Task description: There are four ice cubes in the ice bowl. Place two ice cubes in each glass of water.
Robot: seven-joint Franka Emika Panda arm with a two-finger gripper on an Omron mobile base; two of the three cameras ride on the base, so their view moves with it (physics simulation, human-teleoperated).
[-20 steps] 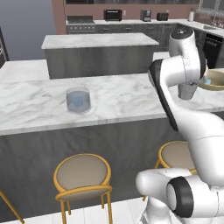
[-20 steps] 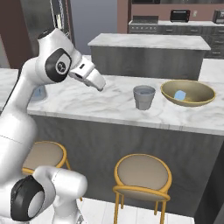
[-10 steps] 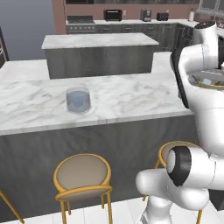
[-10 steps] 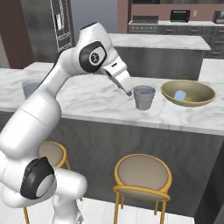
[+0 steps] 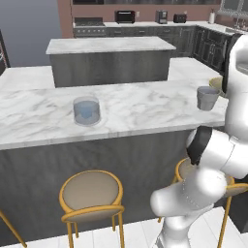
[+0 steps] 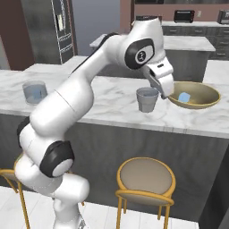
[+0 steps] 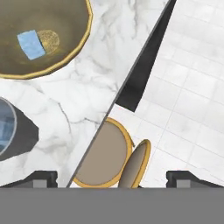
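One pale blue translucent ice cube lies in the wide olive-tan bowl on the white marble counter. A grey-blue tumbler stands just beside the bowl, another well apart. The gripper, fingers spread and empty, hangs above the counter's edge over a yellow-framed stool.

Ice bowl in left base view mostly hidden behind the white arm, only a sliver of rim shows; in hand view bowl cut by top and left edges; near glass cut by left edge (contents unclear); gripper fingertips too small to read in right base view.
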